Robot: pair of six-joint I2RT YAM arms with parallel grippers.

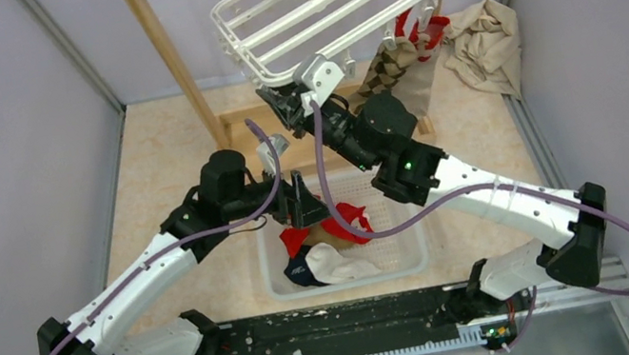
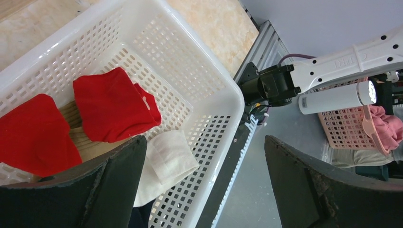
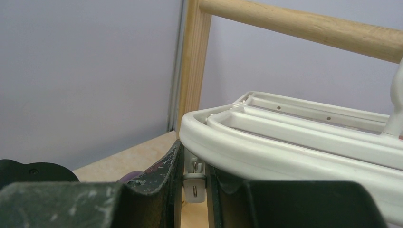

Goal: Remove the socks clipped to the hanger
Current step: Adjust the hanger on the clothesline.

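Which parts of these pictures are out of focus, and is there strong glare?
Right wrist view: the right fingers are dark and soft, the hanger sharper. Left wrist view: basket sharp, left fingers dark. Top view: even light, no strong glare.

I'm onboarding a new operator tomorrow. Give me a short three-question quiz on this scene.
1. True or false: the left gripper holds a red sock.
2. What does the right gripper pinch? A the wooden frame; B a clip on the hanger; C a cable.
3. Fill in: the red socks lie in the white ____.
Key: 1 false, it is open and empty. 2 B. 3 basket.
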